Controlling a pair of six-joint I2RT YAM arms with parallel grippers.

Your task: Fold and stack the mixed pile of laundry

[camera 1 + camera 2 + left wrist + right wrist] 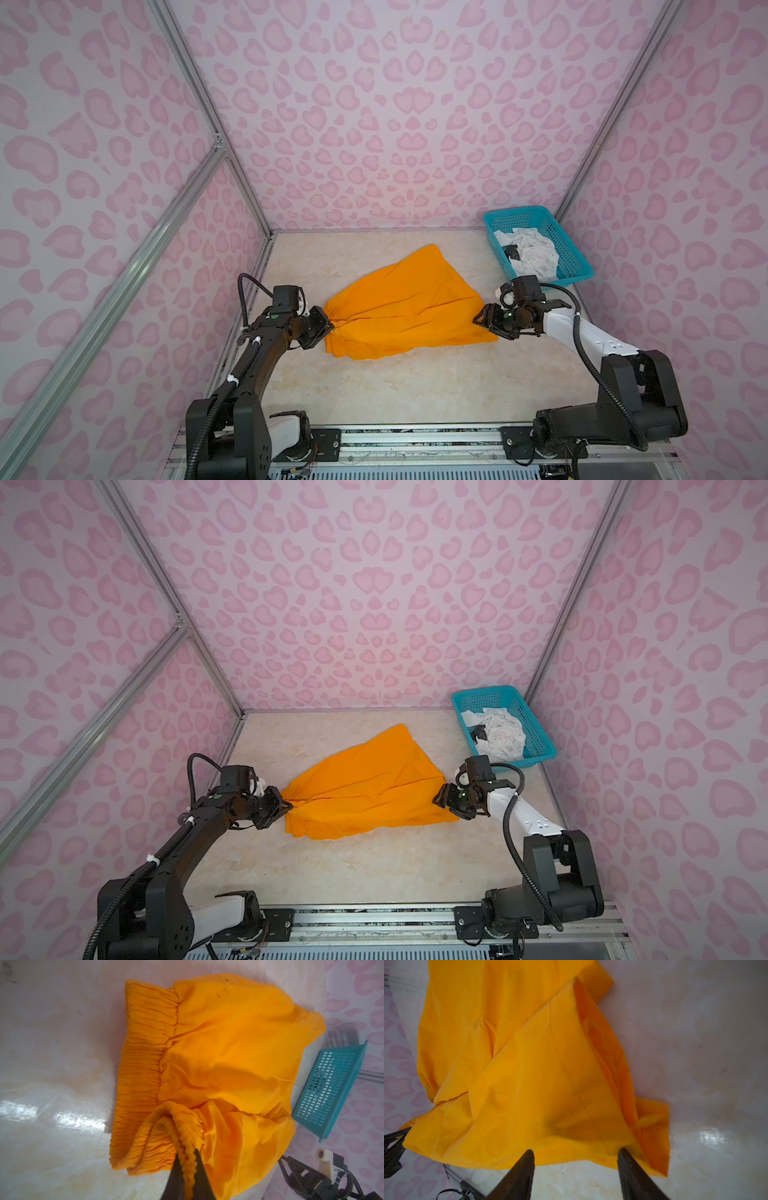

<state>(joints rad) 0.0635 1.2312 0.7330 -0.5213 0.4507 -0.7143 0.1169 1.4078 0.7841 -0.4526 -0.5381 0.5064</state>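
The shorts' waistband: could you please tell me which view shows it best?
The left wrist view: the gathered waistband shows close up, with the left tool shut on a fold. Both top views show only a small bunched edge. The right wrist view shows just the leg ends.

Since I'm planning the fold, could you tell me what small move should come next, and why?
Probably close the right pincer on the leg hem and keep the left one shut. It is shut on a raised bunch of the waistband of the orange shorts, while the right pincer stands open at the leg hem, holding nothing. Holding both ends should let the shorts be laid flat on the table for folding.
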